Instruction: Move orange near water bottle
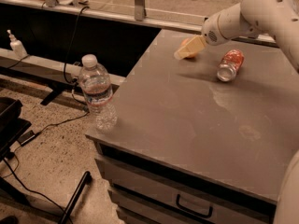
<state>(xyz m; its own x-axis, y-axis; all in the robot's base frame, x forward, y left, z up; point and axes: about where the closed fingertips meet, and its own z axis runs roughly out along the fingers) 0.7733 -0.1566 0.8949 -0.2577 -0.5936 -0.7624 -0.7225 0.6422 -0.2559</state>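
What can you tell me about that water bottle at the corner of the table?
The water bottle is clear ribbed plastic with a white cap on top and a pale label with a reddish band round its middle. It stands upright at the near corner of the grey table, on the left of the view, close to the edge. Only the tabletop touches it. How much water it holds is hard to tell. The gripper is far from it, over the table's far side.

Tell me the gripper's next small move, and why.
Probably secure the orange first: the gripper is right at it near the far edge of the table, mostly covering it, while the water bottle stands far off at the near corner.
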